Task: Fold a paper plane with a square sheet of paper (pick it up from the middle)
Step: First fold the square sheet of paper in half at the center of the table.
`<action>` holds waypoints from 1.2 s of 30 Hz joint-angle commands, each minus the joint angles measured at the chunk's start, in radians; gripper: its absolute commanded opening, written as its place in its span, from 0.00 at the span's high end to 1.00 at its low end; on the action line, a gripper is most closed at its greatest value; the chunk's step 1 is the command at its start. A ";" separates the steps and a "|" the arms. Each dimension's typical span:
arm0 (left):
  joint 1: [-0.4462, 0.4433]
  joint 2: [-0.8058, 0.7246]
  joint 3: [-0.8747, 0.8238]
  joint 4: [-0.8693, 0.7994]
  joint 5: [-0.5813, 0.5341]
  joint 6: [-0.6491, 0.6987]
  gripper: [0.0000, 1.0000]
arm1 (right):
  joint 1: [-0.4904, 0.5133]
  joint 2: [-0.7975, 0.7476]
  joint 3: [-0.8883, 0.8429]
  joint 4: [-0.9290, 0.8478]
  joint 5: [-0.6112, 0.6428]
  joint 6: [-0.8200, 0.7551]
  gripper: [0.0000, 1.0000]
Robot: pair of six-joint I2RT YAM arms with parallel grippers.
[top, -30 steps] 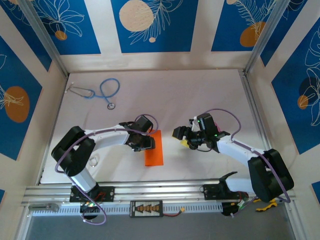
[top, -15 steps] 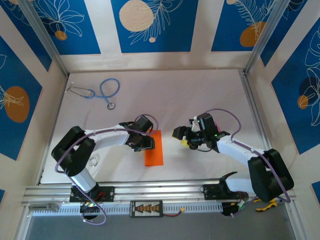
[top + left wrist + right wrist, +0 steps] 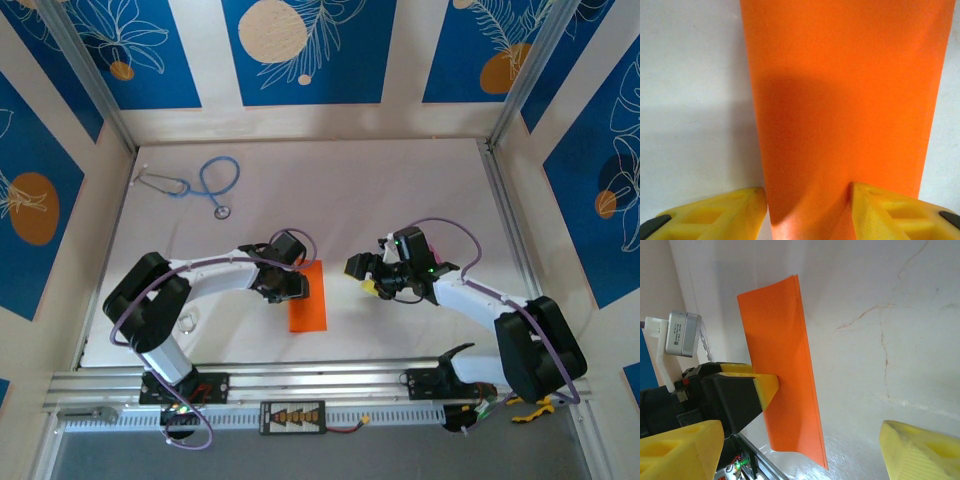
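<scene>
- Risk: the square sheet of paper may slide off the tips or crumple if they squeeze it, spoiling the creases
- Sheet: thin, smooth, bright orange; a narrow rectangle, apparently doubled over, on the white table
- Left gripper: jaws half spread, yellow tips on the sheet; a hold cannot be confirmed
- Right gripper: spread wide, empty, right of the sheet
</scene>
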 commanded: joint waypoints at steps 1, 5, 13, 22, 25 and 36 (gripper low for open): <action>-0.014 0.066 -0.023 0.015 0.002 0.015 0.47 | 0.006 0.009 0.020 -0.021 -0.011 0.006 0.18; -0.014 0.081 -0.020 0.018 0.009 0.018 0.45 | 0.005 0.011 0.019 -0.024 -0.008 0.003 0.18; -0.014 0.100 -0.023 0.026 0.017 0.021 0.43 | 0.006 0.021 0.020 -0.018 -0.011 0.004 0.18; -0.013 0.105 -0.025 0.031 0.018 0.023 0.43 | 0.010 0.037 0.023 -0.011 -0.013 0.005 0.18; -0.014 0.106 -0.025 0.032 0.018 0.023 0.43 | 0.013 0.046 0.025 -0.007 -0.014 0.006 0.18; -0.013 0.107 -0.028 0.038 0.023 0.021 0.43 | 0.045 0.096 0.043 0.020 -0.029 0.005 0.27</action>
